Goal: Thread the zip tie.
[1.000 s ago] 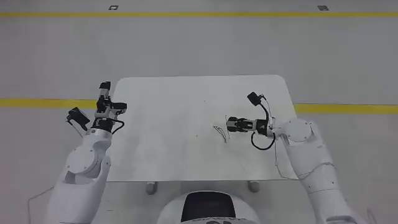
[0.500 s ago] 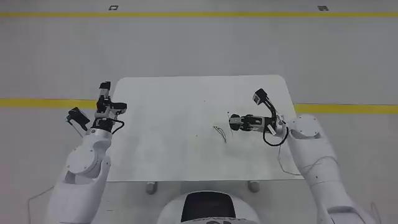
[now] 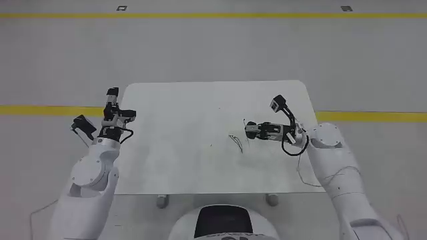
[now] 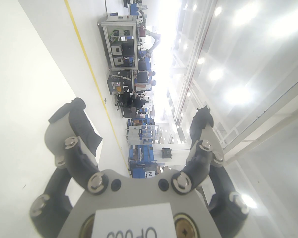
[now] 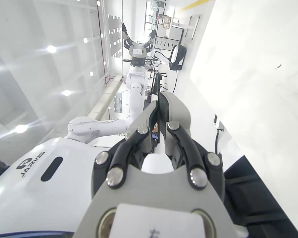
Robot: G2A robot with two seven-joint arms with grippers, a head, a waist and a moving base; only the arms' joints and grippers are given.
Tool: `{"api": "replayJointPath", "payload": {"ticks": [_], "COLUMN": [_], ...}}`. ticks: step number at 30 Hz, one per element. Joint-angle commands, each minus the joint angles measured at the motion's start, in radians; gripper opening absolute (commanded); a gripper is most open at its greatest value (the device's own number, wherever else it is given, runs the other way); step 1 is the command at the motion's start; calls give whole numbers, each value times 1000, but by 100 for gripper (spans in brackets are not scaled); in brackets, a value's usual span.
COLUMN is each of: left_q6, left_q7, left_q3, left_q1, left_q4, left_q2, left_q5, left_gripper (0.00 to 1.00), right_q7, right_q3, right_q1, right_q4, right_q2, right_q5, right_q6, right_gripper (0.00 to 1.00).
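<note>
The black zip tie (image 5: pixel 157 82) is a thin strip clamped between the fingers of my right gripper (image 5: pixel 161 98), which is shut on it. From above, my right gripper (image 3: pixel 246 131) hovers over the right half of the white table (image 3: pixel 180 140), and the zip tie (image 3: pixel 236 142) trails from its tip as a thin dark line. My left gripper (image 3: pixel 119 104) stays at the table's left edge, well away from the tie. Its fingers (image 4: pixel 75 115) stand wide apart around nothing, so my left gripper (image 4: pixel 139 107) is open. In the right wrist view the left gripper (image 5: pixel 137 41) is far off, spread open.
The table carries nothing but a few thin dark strands and small dark specks (image 3: pixel 211 146). A yellow floor line (image 3: pixel 40 110) runs behind the table on both sides. Mostly bare tabletop lies between the two arms.
My right arm has risen slightly and its wrist has turned a little, the zip tie still in its gripper. The left arm has kept still.
</note>
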Motion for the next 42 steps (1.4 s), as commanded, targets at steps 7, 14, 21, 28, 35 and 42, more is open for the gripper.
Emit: {"api": "replayJointPath", "payload": {"ticks": [7, 14, 21, 28, 35, 42], "left_q6": [0, -21, -78, -129, -152, -134], "left_q7": [0, -11, 3, -7, -51, -70], "left_q3": [0, 26, 172, 250, 271, 356], "left_q1": [0, 5, 44, 34, 20, -19], "left_q4": [0, -28, -105, -117, -129, -121], "left_q2": [0, -1, -8, -13, -12, -13], "left_q5": [0, 46, 328, 421, 470, 729], "left_gripper": [100, 100, 100, 100, 100, 100], "right_q7": [0, -35, -29, -22, -51, -61], "right_q3": [0, 3, 49, 67, 60, 51], "right_q1": [0, -10, -23, -21, -31, -16], "right_q4": [0, -13, -3, 18, 4, 34], "right_q2": [0, 3, 20, 25, 25, 31], "right_q5": [0, -2, 57, 85, 86, 132], "right_q6": [0, 2, 0, 0, 8, 0], "right_gripper": [0, 0, 0, 0, 0, 0]}}
